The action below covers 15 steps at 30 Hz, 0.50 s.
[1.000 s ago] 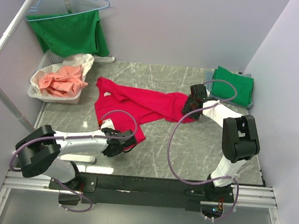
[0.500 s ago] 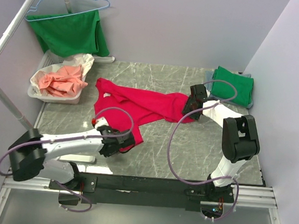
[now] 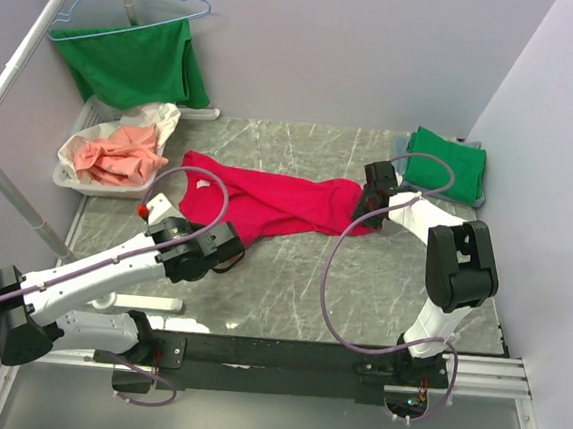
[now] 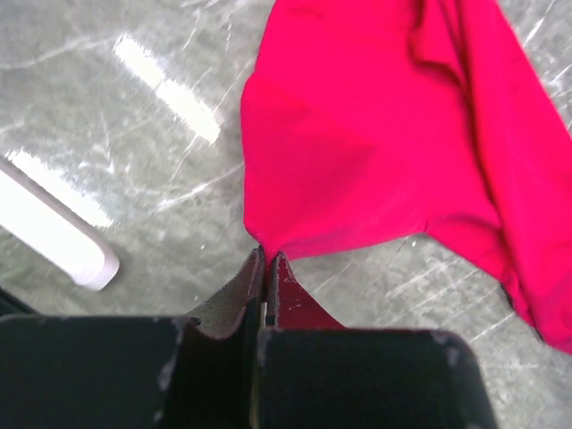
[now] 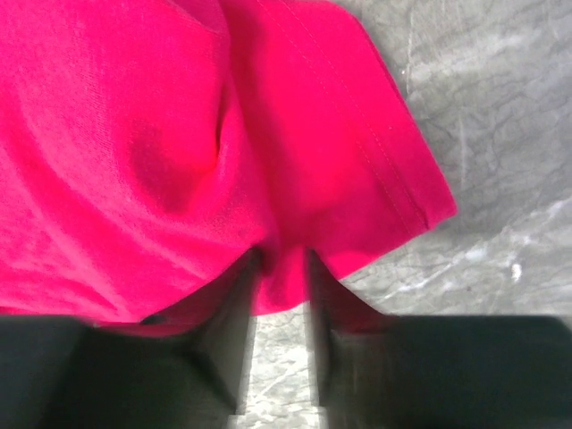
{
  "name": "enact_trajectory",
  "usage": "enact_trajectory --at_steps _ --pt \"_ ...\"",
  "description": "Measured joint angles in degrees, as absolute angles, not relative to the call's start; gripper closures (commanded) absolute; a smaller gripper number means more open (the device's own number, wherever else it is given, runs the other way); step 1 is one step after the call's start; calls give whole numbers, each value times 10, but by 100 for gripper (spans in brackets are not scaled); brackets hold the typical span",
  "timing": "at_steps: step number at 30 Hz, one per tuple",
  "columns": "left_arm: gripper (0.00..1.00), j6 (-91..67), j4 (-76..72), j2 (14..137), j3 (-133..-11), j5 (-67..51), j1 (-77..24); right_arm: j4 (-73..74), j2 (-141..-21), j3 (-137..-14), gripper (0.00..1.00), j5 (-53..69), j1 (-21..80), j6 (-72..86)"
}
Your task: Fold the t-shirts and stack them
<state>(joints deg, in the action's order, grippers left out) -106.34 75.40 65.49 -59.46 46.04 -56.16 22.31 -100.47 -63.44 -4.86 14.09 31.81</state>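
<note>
The red t-shirt [image 3: 268, 198] lies stretched across the centre of the surface [image 3: 390, 294]. The left gripper [image 4: 266, 261] pinches its near-left corner. The right gripper [image 5: 279, 268] stands part-spread astride the right edge, not clamped. Risk: any pull to the left slips that edge free, and the fabric bunches.

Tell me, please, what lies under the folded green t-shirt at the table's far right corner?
A grey t-shirt lies under the green t-shirt; only its edges peek out. The rest is covered, and anything beneath it cannot be seen.
</note>
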Motion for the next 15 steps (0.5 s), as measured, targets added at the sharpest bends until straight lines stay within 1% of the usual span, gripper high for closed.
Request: enact_trajectory --at_steps 1,4,14,15 --pt "99 -1061 755 663 -602 467 -560 225 -1005 -635 87 -48 141 317" --pt "99 -1056 755 674 -608 479 -557 232 -1009 -643 100 -48 141 316" --pt "99 -1032 759 657 -608 491 -526 236 -1025 -660 100 -42 141 316" --pt "99 -1029 759 656 -608 494 -521 237 -1025 -660 95 -41 141 316"
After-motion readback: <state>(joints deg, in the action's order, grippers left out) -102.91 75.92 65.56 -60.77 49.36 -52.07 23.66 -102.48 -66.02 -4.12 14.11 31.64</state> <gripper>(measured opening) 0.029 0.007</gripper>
